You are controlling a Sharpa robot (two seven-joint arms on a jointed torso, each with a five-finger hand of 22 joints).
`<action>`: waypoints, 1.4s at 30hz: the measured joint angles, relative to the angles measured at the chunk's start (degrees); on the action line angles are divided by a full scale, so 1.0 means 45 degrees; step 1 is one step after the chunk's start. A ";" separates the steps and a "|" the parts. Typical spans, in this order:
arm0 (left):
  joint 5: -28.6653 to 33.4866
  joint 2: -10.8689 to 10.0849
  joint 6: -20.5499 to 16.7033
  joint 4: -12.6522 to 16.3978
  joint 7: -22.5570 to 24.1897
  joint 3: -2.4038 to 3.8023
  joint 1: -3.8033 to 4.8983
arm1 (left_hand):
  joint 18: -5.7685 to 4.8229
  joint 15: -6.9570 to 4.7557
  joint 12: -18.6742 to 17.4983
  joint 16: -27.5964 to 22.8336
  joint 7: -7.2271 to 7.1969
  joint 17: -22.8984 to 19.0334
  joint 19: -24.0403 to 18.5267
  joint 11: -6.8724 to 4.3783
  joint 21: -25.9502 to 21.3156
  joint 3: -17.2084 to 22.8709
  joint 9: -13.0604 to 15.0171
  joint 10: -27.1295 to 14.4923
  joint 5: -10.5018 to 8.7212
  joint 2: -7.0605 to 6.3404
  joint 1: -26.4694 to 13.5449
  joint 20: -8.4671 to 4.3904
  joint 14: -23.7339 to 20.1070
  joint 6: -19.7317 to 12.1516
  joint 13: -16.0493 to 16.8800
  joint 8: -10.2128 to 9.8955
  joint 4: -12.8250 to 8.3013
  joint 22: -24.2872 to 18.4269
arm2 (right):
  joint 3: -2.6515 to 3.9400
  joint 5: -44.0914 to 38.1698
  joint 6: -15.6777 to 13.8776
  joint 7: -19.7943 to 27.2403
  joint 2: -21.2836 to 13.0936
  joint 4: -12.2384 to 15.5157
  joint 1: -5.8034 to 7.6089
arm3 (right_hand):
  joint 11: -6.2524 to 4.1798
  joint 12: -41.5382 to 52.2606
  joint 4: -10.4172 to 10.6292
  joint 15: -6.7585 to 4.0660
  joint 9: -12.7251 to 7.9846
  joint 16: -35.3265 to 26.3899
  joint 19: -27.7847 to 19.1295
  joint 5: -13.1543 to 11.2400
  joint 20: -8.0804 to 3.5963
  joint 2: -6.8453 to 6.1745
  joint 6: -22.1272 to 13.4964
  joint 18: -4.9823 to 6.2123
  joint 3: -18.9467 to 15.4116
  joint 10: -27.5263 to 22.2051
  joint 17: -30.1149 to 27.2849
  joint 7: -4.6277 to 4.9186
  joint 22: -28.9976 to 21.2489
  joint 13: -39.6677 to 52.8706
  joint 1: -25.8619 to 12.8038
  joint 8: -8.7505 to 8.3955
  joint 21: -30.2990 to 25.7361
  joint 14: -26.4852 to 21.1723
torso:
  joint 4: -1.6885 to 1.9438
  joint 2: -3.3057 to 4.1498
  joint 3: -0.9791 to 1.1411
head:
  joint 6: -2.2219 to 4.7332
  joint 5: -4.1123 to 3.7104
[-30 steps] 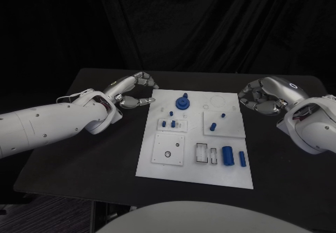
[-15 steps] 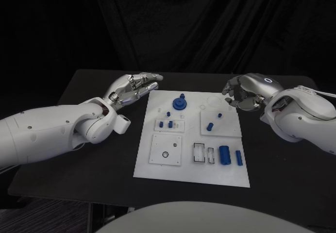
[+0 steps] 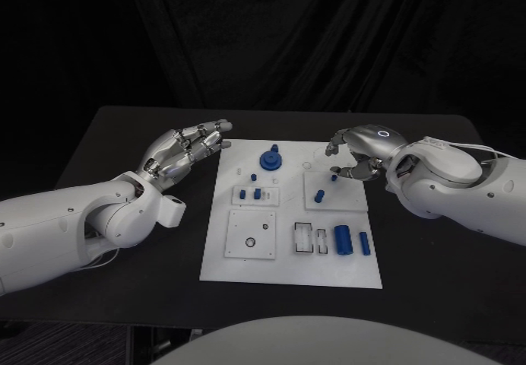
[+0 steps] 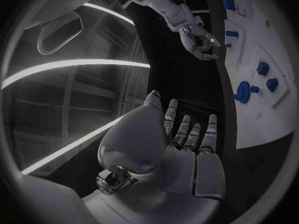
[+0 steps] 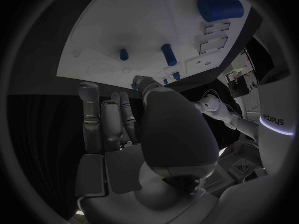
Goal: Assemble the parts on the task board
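Task board (image 3: 287, 262) at the table's centre, both hands empty over its far end.
Left hand (image 3: 181, 150), fingers spread, hovers at ten o'clock; right hand (image 3: 356, 156), loosely curled around nothing, hangs at one o'clock above two small blue pegs (image 3: 320, 195). It should probably descend slowly, centring on one peg.

A dark room around a black worktop

We see the matte black rectangular worktop (image 3: 121, 251) set before a black pleated cloth backdrop (image 3: 274, 53); long bright curved strips of light (image 4: 69, 67) cross the dark ceiling.
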 measured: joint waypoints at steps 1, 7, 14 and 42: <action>0.0047 -0.0011 0.0047 0.0024 0.0009 0.0000 -0.0010 | -0.0001 0.0000 0.0000 0.0000 0.0000 0.0000 0.0000 0.0021 0.0000 0.0000 -0.0011 -0.0021 0.0001 0.0000 0.0000 0.0000 0.0000 0.0000 0.0000 0.0000 0.0000 0.0000 | -0.0001 -0.0045 0.0052 -0.0029 0.0000 -0.0016 -0.0027 | 0.0000 -0.0068 -0.0004 0.0020 -0.0020 0.0061 0.0034 0.0000 0.0034 0.0023 0.0000 -0.0001 -0.0067 0.0000 0.0000 0.0000 0.0000 -0.0109 0.0023 -0.0069 0.0060 0.0021 | 0.0017 0.0021 -0.0026 | 0.0000 -0.0040; 0.0196 -0.0020 0.0259 0.0064 0.0035 -0.0001 -0.0029 | -0.0002 0.0162 -0.0103 0.0090 -0.0048 0.0000 0.0095 0.0033 0.0000 -0.0035 -0.0130 -0.0033 0.0107 0.0105 0.0127 0.0094 0.0163 -0.0048 0.0001 0.0000 -0.0035 0.0178 | 0.0000 -0.0192 0.0239 -0.0127 0.0040 -0.0108 -0.0223 | 0.0010 -0.0349 -0.0014 0.0084 -0.0159 0.0180 0.0298 0.0884 -0.0022 0.0096 0.0161 -0.0001 -0.0155 0.0011 0.0000 -0.0161 -0.0001 -0.0954 0.0339 -0.0440 0.0343 0.0084 | 0.0128 0.0134 -0.0139 | 0.0000 -0.0306; 0.0270 -0.0016 0.0443 0.0042 0.0050 -0.0001 -0.0048 | -0.0003 0.0327 -0.0162 0.0241 -0.0037 0.0001 0.0215 0.0219 0.0085 -0.0035 -0.0291 -0.0052 0.0210 0.0097 0.0284 0.0214 0.0329 -0.0313 0.0001 0.0000 -0.0036 0.0376 | -0.0001 -0.0270 0.0299 -0.0210 0.0085 -0.0134 -0.0394 | -0.0029 -0.0349 0.0109 0.0071 -0.0191 0.0376 0.0550 0.1234 -0.0007 0.0096 0.0575 -0.0003 -0.0279 0.0441 0.0000 -0.0247 -0.0002 -0.1411 0.0338 -0.0577 0.0655 0.0213 | 0.0176 0.0265 -0.0178 | 0.0000 -0.0560; 0.0338 0.0165 0.0913 -0.0157 0.0076 0.0000 -0.0111 | -0.0005 0.0687 -0.0157 0.0729 -0.0002 0.0074 0.1125 0.0434 0.0501 -0.0068 -0.0441 -0.0020 0.0738 0.0157 0.0772 0.0252 0.0920 -0.0412 0.0003 0.0000 -0.0070 0.1244 | 0.0000 -0.0335 0.0260 -0.0700 -0.0212 0.0087 -0.0545 | -0.0319 0.0444 0.0227 -0.0065 0.0270 0.0679 0.1072 0.2260 -0.0120 0.0061 0.2253 -0.0005 -0.0146 0.2102 0.0000 -0.0522 -0.0006 -0.1928 -0.0004 -0.0765 0.1327 0.0575 | 0.0215 0.0372 -0.0181 | 0.0000 -0.0768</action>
